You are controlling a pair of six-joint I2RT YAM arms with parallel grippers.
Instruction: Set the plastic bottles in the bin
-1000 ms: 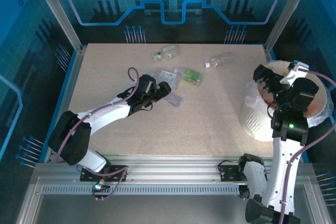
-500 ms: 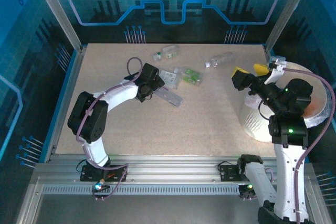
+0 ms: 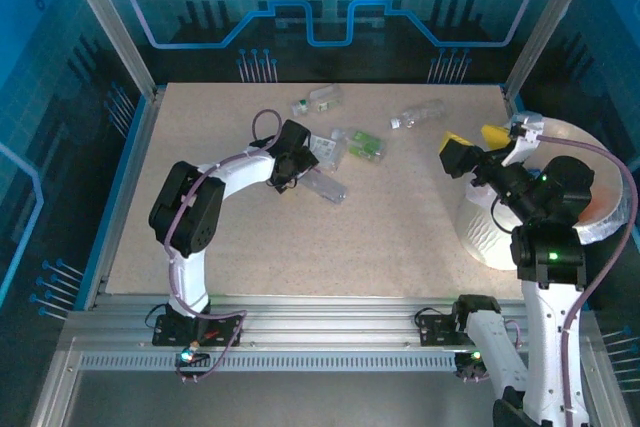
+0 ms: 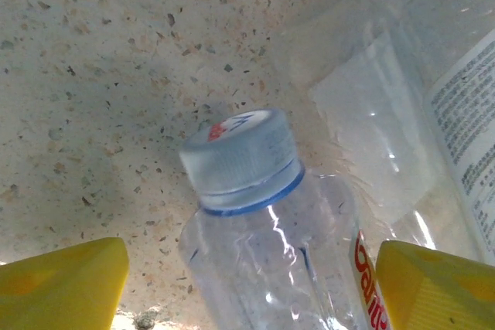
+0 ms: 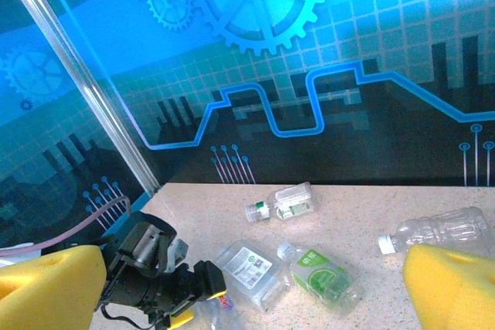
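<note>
The left claw [image 4: 249, 287] stands open astride a clear plastic bottle with a pale blue cap [image 4: 247, 191], which lies on the speckled beige worktop [image 4: 93, 75]. One yellow finger is on each side of the bottle. The right claw [image 3: 472, 137] gapes wide and empty by the rim of the large round white bin [image 3: 490, 232]. Other clear bottles [image 3: 365, 145] lie scattered farther back.

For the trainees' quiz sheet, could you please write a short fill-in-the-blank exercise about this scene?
1. The clear bottle lying between the fingers of the left hand has its pale ____ screwed on.
2. The bin stands at the ____ edge of the table.
3. The right hand has its jaws ____, with nothing between them.
4. The fingers of both hands are ____ in colour.

Missing words: cap; right; open; yellow.
</note>
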